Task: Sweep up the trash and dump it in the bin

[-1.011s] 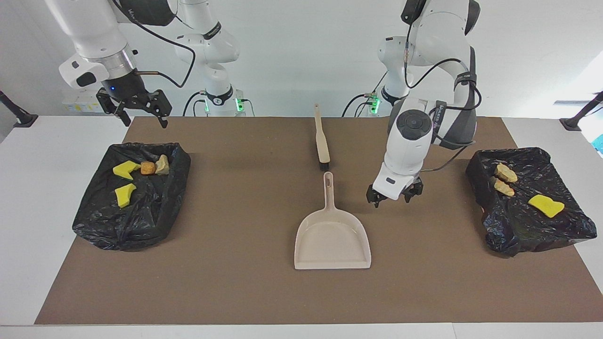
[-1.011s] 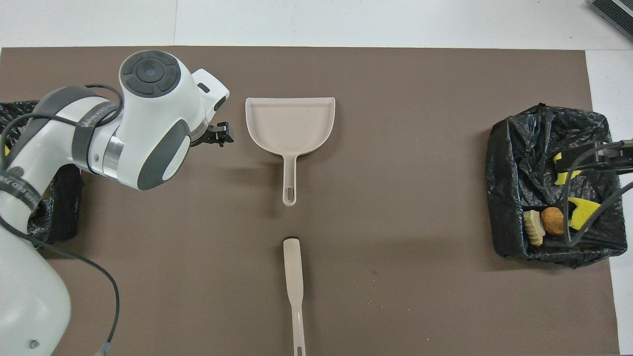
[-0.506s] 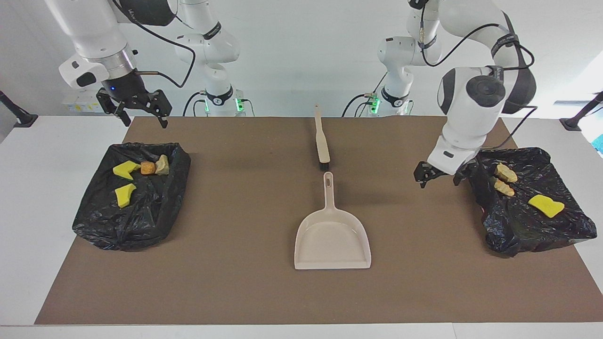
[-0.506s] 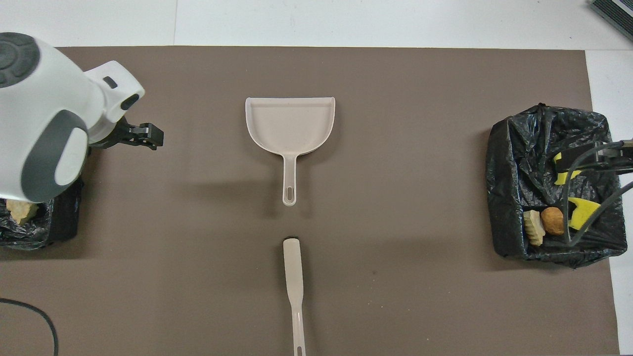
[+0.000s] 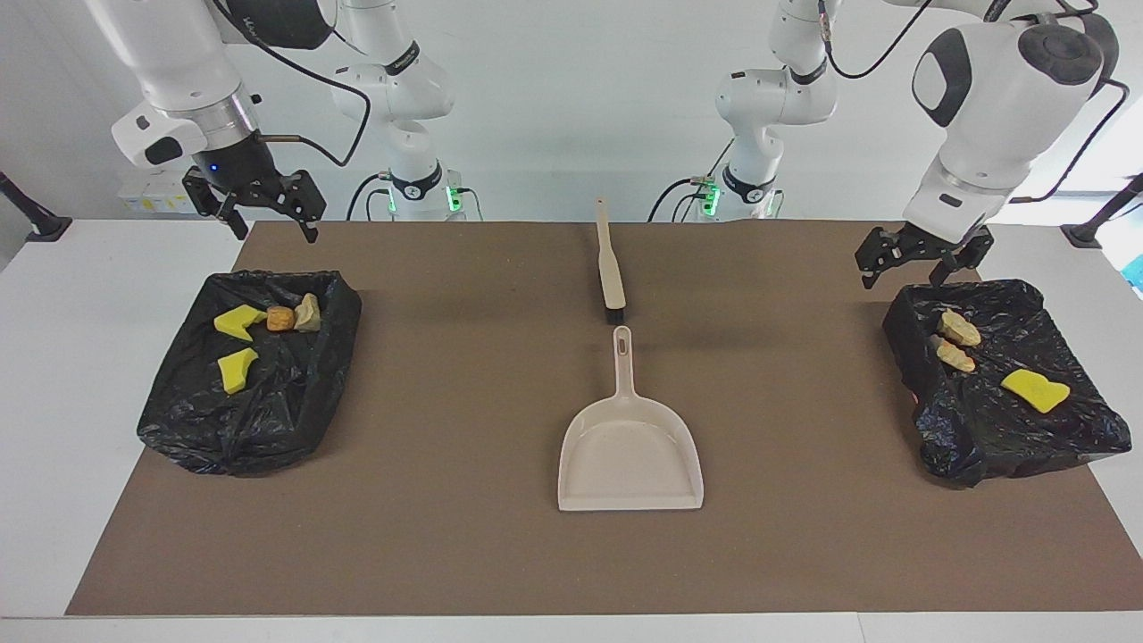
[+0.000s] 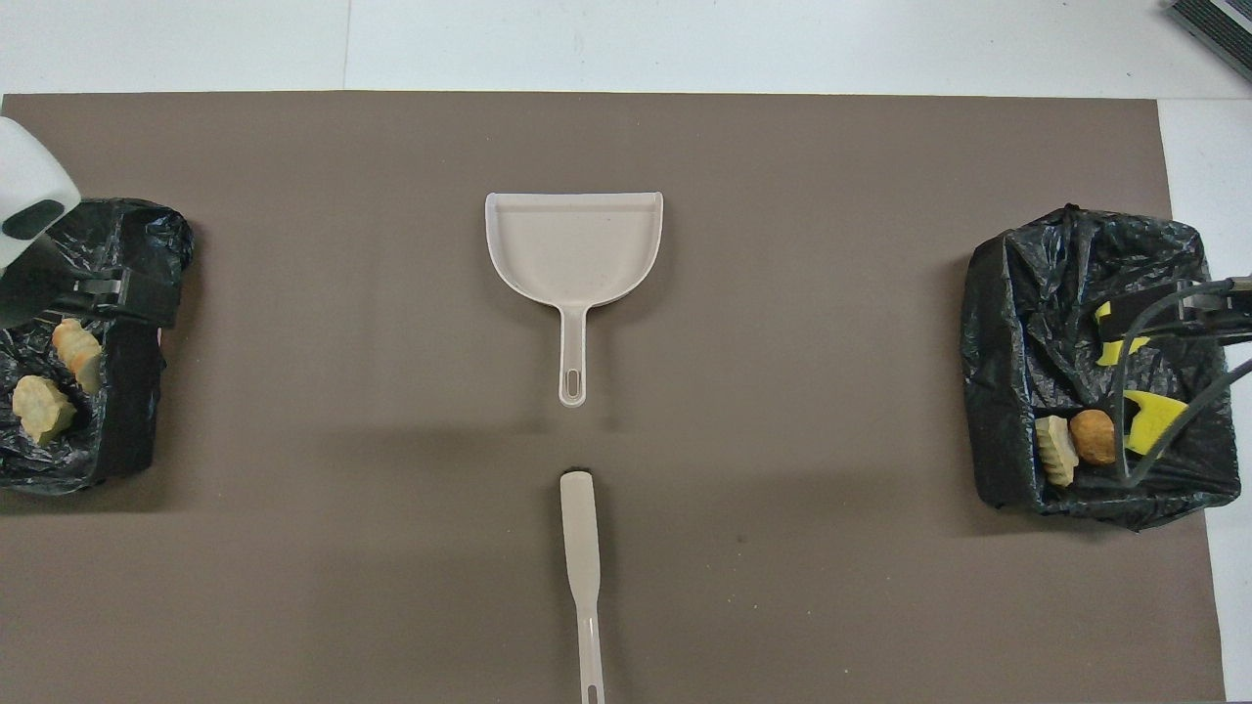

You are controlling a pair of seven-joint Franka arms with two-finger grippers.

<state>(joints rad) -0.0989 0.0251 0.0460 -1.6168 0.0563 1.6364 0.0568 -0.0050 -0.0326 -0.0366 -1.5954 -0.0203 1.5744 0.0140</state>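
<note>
All the trash lies in two black-bag-lined bins. The bin point(image 5: 1054, 438) at the left arm's end holds two tan lumps point(image 5: 958, 329) and a yellow chunk point(image 5: 1034, 390); the overhead view shows this bin point(image 6: 127, 440) and its lumps point(image 6: 76, 352). The bin point(image 5: 259, 420) at the right arm's end holds two yellow chunks point(image 5: 237, 321) and two tan-orange lumps point(image 5: 280, 318); it also shows in the overhead view point(image 6: 1007, 323). My left gripper point(image 5: 900, 277) is open and empty, raised over its bin's edge. My right gripper point(image 5: 275, 230) is open and empty, waiting raised over its bin's edge.
A beige dustpan point(image 5: 629, 451) lies empty mid-mat, its handle toward the robots; it also shows in the overhead view point(image 6: 574, 244). A beige brush point(image 5: 611, 268) lies in line with it, nearer the robots, bristles by the pan's handle tip. The brown mat point(image 5: 446, 446) covers the table.
My left gripper rose and swung from beside the dustpan to over the edge of the bin at the left arm's end. The right arm, dustpan, brush and trash have not moved.
</note>
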